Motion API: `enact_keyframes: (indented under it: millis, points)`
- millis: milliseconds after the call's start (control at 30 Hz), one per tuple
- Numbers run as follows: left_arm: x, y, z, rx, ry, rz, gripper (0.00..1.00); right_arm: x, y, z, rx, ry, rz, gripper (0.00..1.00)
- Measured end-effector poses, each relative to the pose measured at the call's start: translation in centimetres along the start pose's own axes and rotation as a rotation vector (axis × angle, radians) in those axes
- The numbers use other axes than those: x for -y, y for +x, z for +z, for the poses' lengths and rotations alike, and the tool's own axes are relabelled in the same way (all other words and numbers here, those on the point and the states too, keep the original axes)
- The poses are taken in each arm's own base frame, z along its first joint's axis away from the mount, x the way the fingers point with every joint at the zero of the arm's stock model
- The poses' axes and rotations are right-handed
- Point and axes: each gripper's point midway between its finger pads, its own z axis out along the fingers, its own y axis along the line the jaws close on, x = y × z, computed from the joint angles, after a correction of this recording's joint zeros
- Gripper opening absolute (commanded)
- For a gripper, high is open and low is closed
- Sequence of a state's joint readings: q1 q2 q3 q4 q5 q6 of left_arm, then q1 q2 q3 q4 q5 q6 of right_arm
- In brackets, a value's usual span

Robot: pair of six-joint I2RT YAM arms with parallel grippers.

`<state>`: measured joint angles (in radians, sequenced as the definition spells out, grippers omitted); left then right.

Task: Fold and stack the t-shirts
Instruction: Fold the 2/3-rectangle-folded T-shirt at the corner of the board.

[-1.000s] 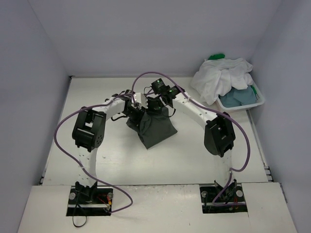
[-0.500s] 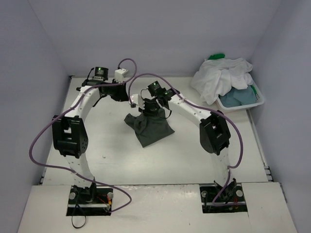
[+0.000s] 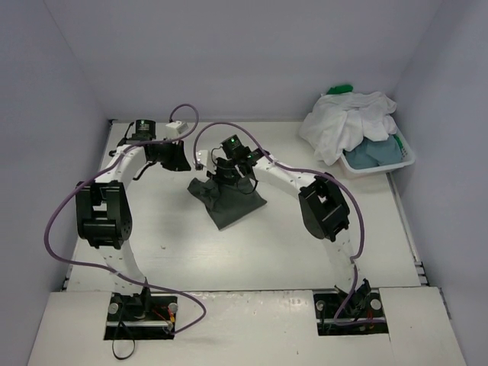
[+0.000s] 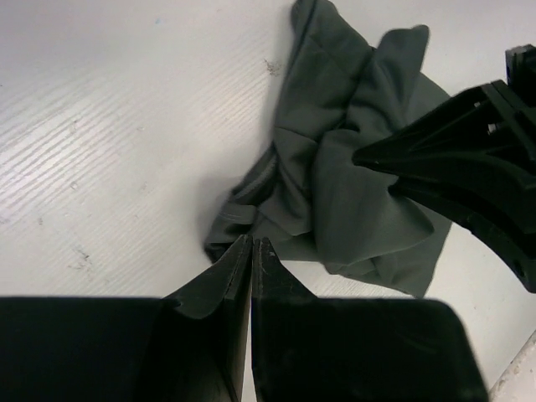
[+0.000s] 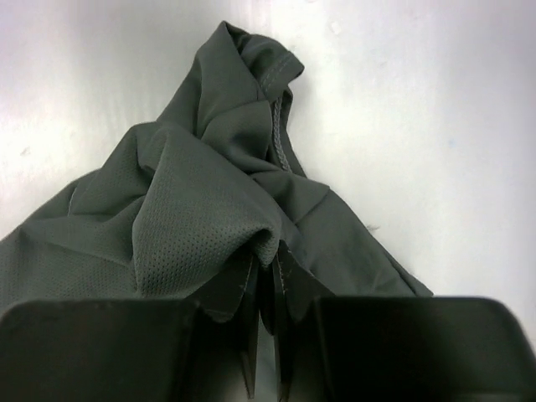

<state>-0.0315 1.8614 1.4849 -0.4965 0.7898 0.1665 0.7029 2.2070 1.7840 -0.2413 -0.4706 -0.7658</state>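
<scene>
The dark grey shirt lies crumpled near the centre of the white table, bunched into a rough wedge that is narrow at its 10 o'clock end and flares toward 5 o'clock. In the right wrist view the cloth is a fine perforated mesh on its outer face and smoother on its inner folds, with a stitched hem that runs up into a peaked roll at 12 o'clock.

The right gripper has its two black fingers pinched together on a raised fold of this shirt, and the fold drapes over the fingertips.

The left gripper sits at 10 o'clock from the shirt in the top view. Its tapered fingers are pressed flat against each other with nothing between them. The tips point at the shirt's near edge, just beside the cloth but apart from it. The table under it shows fine parallel ridges.

At 2 o'clock from the dark shirt, a white plastic basket stands at the table's far right corner. A rumpled white shirt is heaped over its rim. A green shirt shows behind the heap, and a blue-grey shirt lies inside the basket.
</scene>
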Motion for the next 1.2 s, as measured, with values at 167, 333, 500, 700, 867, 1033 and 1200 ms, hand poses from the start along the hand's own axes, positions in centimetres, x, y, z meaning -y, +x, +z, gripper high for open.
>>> enact_keyframes:
  millis: [167, 333, 500, 700, 867, 1033, 1200]
  points:
    - [0.3, -0.1, 0.3, 0.011, 0.019, -0.002, 0.0, 1.7, -0.2, 1.3, 0.052, 0.122, 0.05, 0.41]
    - [0.6, 0.0, 0.6, 0.015, 0.032, 0.001, 0.0, 2.6, -0.3, 1.4, 0.066, 0.184, 0.09, 0.54]
    - [1.1, 0.6, 1.0, 0.004, 0.048, -0.005, 0.0, 3.9, -0.5, 1.4, 0.086, 0.268, 0.129, 0.57]
    - [1.6, 0.8, 1.4, -0.001, 0.061, -0.002, 0.0, 4.8, 0.2, 1.6, 0.094, 0.36, 0.19, 0.57]
    - [1.8, 1.0, 1.5, -0.005, 0.067, -0.002, 0.0, 5.3, -0.3, 1.5, 0.111, 0.401, 0.231, 0.57]
    - [2.2, 0.7, 1.2, -0.01, 0.068, 0.0, 0.0, 4.8, -0.1, 0.6, 0.108, 0.406, 0.259, 0.57]
    - [3.4, -1.7, 0.4, 0.018, 0.058, 0.052, 0.0, 4.7, -1.0, -2.5, 0.134, 0.435, 0.278, 0.47]
